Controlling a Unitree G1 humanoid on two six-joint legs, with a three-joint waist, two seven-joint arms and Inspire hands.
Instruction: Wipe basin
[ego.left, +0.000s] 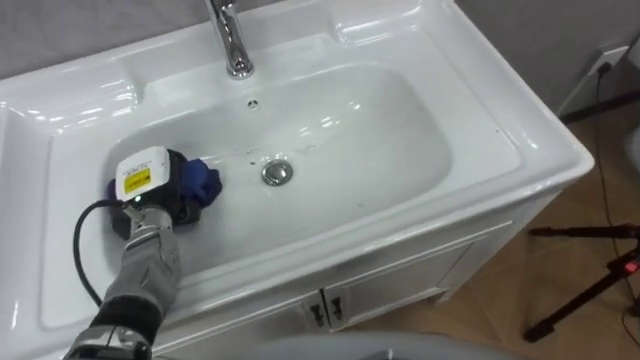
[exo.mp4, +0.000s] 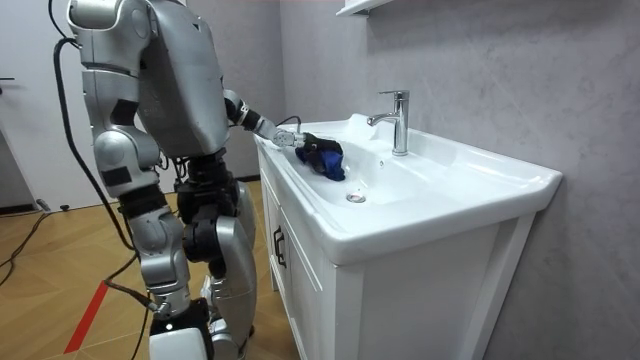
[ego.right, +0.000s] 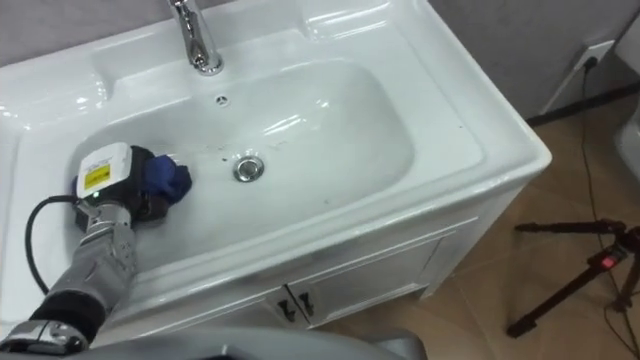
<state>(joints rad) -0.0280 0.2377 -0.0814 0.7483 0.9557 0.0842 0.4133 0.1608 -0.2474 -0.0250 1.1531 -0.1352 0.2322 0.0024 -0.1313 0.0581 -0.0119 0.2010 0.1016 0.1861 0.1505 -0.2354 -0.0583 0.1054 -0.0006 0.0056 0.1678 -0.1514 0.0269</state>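
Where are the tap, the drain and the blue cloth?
tap (ego.left: 229, 35): left eye view, on its upright stem.
drain (ego.left: 277, 172): left eye view, on its metal centre.
blue cloth (ego.left: 204, 183): left eye view, on its uncovered fold.

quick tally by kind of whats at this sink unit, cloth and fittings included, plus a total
basin: 1
faucet: 1
drain: 1
blue cloth: 1
cabinet door handles: 2
total: 6
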